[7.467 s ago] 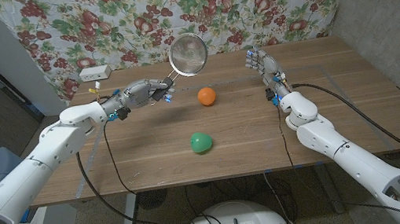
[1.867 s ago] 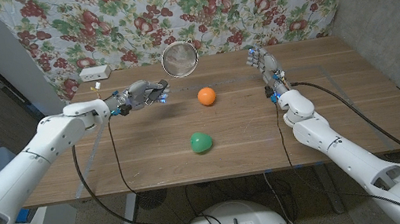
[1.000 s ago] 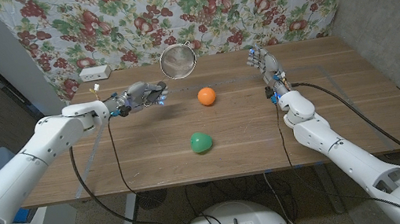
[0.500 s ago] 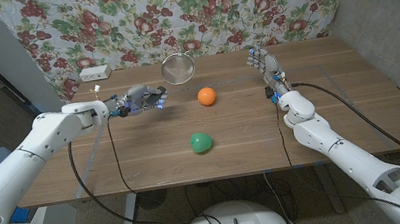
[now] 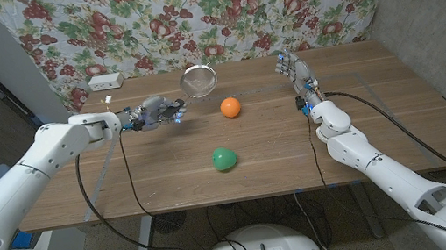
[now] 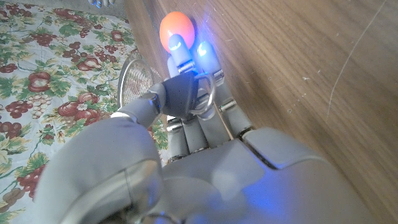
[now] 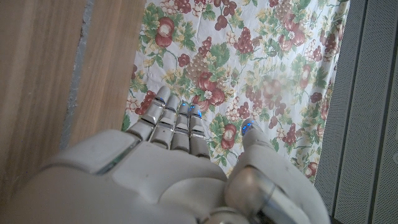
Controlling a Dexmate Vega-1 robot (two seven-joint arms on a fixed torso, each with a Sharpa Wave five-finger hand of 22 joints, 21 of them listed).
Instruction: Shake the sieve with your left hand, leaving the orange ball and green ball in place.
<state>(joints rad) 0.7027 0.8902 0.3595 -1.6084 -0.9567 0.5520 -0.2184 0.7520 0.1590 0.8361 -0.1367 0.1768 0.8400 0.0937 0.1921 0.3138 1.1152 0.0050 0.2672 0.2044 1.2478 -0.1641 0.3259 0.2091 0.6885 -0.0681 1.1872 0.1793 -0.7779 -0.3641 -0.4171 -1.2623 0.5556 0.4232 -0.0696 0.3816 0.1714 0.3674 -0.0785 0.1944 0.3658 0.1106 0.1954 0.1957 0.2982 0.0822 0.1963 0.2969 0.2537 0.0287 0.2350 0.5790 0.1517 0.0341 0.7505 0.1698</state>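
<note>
A long wooden table (image 5: 168,173) stands in front of a hanging cloth printed with red fruit and green leaves (image 5: 232,4). From the head view, the robot's left hand (image 5: 159,112) reaches over the far left part of the table, its fingers curled around the broad dark handle of a round metal mesh sieve (image 5: 198,80). The sieve's bowl sits beyond the fingertips, near the table's back edge, tilted so that its open rim shows as an oval. The bowl is held in the air, well above the wood.

In the left wrist view, the left hand's fingers (image 6: 186,93) close over the broad dark handle, and the sieve's mesh bowl (image 6: 138,84) shows past them against the printed cloth. The round orange ball (image 6: 177,29) shows just beyond the fingertips in that view.

From the head view, the orange ball (image 5: 230,107) lies on the table to the right of the sieve, near it but apart. A round green ball (image 5: 224,157) lies nearer the robot, close to the table's middle, well apart from the sieve.

The right hand (image 5: 296,71) stands near the far right part of the table, fingers straight and held together, grasping nothing. The right wrist view shows those fingers (image 7: 177,127) extended toward the cloth.

A small white box (image 5: 105,81) sits at the table's far left corner.
</note>
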